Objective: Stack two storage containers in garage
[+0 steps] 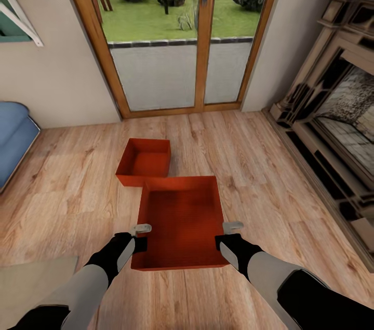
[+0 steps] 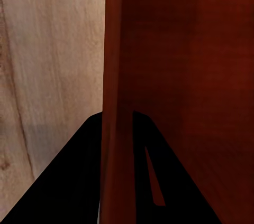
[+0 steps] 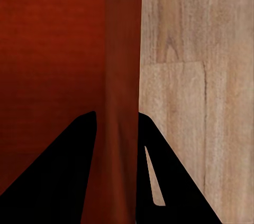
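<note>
We hold the nearer storage container point(image 1: 182, 221), an orange-red open-topped bin, by its two side walls above the light wood-plank floor point(image 1: 72, 190) of the living room. Our left gripper point(image 1: 139, 236) straddles the bin's left wall, and in the left wrist view point(image 2: 117, 129) one dark finger point(image 2: 74, 176) sits outside that wall and the other inside, pressed against it, so the jaws are clamped on the wall. Our right gripper point(image 1: 224, 234) does the same on the bin's right wall; the right wrist view point(image 3: 117, 129) shows the wall running between the two dark fingers point(image 3: 174, 182), one over the red interior, the other over the planks. The second storage container point(image 1: 144, 161), of the same colour and open-topped too, sits on the floor just beyond the held bin's far left corner; we cannot tell whether the two touch. Beyond that bin stand the wood-framed glass doors point(image 1: 171, 34), with lawn and shrubs behind the glass. To the left of the bins we see the edge of a blue sofa point(image 1: 13, 133), and to their right a dark carved fireplace surround point(image 1: 332, 112). A pale rug corner point(image 1: 31, 283) lies near our left arm.
</note>
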Motion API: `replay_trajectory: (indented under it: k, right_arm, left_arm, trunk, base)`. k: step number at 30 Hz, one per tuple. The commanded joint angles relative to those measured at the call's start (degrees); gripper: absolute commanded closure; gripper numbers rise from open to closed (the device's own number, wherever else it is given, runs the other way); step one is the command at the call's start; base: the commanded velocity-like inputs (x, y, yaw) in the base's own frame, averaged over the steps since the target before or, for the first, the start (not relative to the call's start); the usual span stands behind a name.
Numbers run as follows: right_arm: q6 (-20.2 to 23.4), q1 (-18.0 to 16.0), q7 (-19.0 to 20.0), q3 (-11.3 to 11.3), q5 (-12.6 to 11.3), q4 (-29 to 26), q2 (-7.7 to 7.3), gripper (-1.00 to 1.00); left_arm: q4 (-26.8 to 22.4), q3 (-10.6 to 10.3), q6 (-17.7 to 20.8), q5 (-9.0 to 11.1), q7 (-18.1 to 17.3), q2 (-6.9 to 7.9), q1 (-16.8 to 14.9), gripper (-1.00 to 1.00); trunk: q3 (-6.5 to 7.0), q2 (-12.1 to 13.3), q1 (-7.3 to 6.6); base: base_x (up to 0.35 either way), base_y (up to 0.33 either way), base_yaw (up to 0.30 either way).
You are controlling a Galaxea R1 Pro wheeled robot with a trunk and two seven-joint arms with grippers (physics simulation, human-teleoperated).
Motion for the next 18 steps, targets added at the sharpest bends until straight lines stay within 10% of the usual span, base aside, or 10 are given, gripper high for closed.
replay_trajectory:
  k: [1, 18]
  right_arm:
    - [0.36, -0.02, -0.25, 1.35, 0.29, -0.74, 0.17, 1.0]
    - [0.36, -0.02, -0.49, 1.61, 0.46, -0.83, 0.26, 1.0]
  left_arm:
    - [0.02, -0.02, 0.39, -0.09, 0.7, -0.06, 0.01, 1.0]
    - [-0.01, 0.05, 0.39, -0.09, 0.7, -0.08, 0.01, 1.0]
  trunk:
    - [0.15, 0.38, -0.22]
    - [3.2, 7.2, -3.96]
  base:
    - [0.0, 0.0, 0.0]
    - [0.0, 0.0, 0.0]
